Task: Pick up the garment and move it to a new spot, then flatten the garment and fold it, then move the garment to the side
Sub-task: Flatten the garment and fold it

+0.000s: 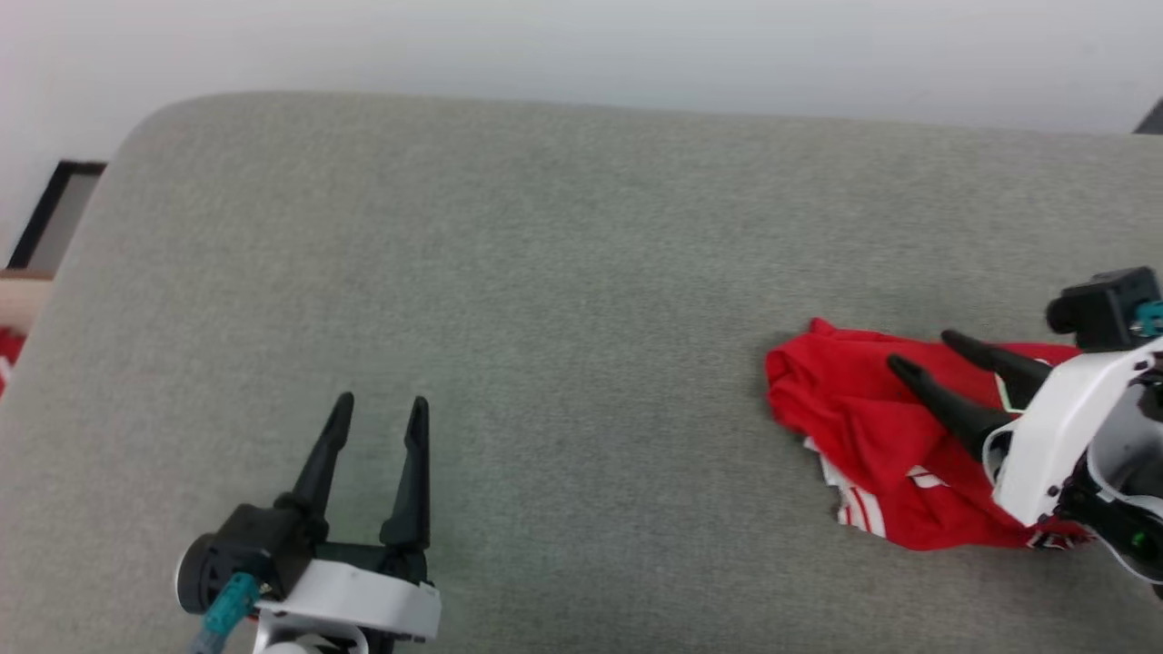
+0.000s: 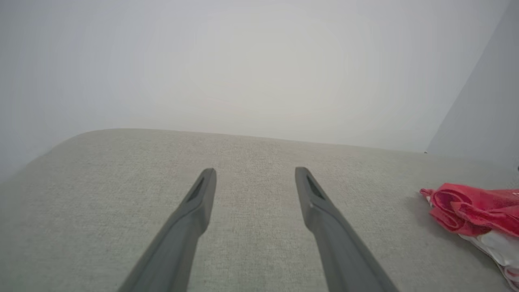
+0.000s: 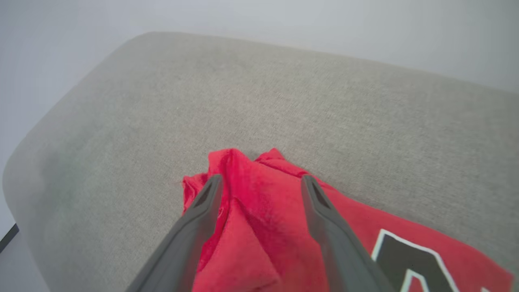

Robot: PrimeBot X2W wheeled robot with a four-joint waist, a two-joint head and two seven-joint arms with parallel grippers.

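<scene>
Pointing up and to the left from the lower right of the head view, the right hand (image 1: 922, 350) has its two dark fingers spread wide and grips nothing. Its tips sit over the jersey (image 1: 845, 409). In the right wrist view those fingers flank a raised fold of red cloth at the centre of the frame; whether the tips touch the cloth I cannot tell. The jersey lies crumpled in a heap on the right side of the grey cushion (image 1: 581, 272), about mid-height in the head view, with its right part hidden under the hand's white wrist shell (image 1: 1054, 427). Red-and-white striped trim (image 1: 859, 509) shows at the heap's lower edge. At the lower right of the right wrist view, part of a black, white-outlined number (image 3: 405, 259) lies flat on red cloth. The left hand (image 1: 382, 400) is at the lower left of the head view, fingers also wide and holding nothing, pointing up the frame over the cushion and well apart from the jersey. In the left wrist view the jersey sits at the right edge, red folds on top and white cloth (image 2: 494, 243) below. The cushion's corner rounds off at the upper left of the head view, a pale wall (image 1: 581, 45) rises behind it, and a dark frame (image 1: 54, 209) stands at the left edge.
</scene>
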